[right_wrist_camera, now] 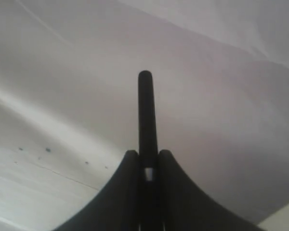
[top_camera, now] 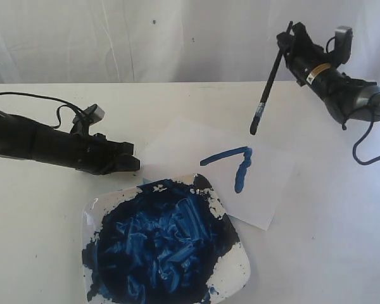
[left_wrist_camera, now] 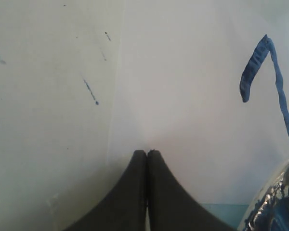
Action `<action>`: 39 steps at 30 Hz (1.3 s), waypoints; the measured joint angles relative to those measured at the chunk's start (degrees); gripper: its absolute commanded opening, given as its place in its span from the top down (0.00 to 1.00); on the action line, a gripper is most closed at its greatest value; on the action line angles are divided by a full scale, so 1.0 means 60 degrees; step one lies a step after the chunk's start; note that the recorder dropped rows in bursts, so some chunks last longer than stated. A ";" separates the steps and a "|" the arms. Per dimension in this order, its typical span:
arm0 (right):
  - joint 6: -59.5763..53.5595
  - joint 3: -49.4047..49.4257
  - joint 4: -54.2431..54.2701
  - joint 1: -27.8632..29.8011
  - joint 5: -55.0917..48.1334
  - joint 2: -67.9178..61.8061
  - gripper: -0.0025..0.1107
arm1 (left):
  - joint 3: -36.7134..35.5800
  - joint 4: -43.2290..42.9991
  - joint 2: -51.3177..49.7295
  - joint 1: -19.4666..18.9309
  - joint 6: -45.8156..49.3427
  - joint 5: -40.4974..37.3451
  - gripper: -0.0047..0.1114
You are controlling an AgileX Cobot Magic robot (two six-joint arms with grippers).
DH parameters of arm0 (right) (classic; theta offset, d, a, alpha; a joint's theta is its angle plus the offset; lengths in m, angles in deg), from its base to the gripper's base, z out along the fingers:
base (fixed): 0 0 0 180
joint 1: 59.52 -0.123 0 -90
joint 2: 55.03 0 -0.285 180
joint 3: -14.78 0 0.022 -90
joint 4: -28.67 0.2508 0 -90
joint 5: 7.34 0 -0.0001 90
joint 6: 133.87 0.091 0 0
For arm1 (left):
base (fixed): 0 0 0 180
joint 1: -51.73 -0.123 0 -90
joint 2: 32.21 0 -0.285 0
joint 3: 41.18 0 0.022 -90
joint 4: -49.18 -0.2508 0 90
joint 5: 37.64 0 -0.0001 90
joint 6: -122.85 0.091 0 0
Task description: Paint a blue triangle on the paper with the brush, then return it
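We see a white table [top_camera: 38,221] with a creased white cloth [top_camera: 114,38] hanging behind its far edge. From the left edge, the left gripper [top_camera: 133,166] lies low over the worktop. Its jaws are pressed together with nothing between them, and the tips sit at the left corner of the paper [top_camera: 272,183]. The left wrist view shows those tips [left_wrist_camera: 147,153] right at the sheet's [left_wrist_camera: 183,120] border. Against the near edge, about midway along, sits a white square plate [top_camera: 242,273] smeared with dark blue paint [top_camera: 164,247]. It overlaps the paper's near side. The sheet lies flat, right of centre, and on it the blue triangle [top_camera: 244,166] is only two strokes meeting at a corner [left_wrist_camera: 253,67]. Toward the far right corner, the brush [top_camera: 270,79] hangs tilted in the air with its bristles down, above the paper's far side. The right gripper [top_camera: 290,39] is clamped on the upper handle [right_wrist_camera: 146,115], with the jaws [right_wrist_camera: 146,154] snug on both sides
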 measured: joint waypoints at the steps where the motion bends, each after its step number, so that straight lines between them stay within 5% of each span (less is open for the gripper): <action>1: 0.0371 -0.0154 -0.0161 0.0008 -0.0097 -0.0172 0.98 | 0.0000 0.0000 0.0000 0.0000 0.0000 0.0000 0.96; 10: 0.1649 -0.1229 -0.1260 -0.0210 0.0602 -0.1004 0.98 | 0.0000 0.0000 0.0000 0.0000 0.0000 0.0000 0.96; 18: 0.0578 -0.1267 -0.1992 -0.0354 0.2665 -0.1034 0.98 | 0.0000 0.0000 0.0000 0.0000 0.0000 0.0000 0.96; 39: -0.0858 -0.1299 -0.0020 -0.0856 0.3798 -0.1329 0.98 | 0.0000 0.0000 0.0000 0.0000 0.0000 0.0000 0.96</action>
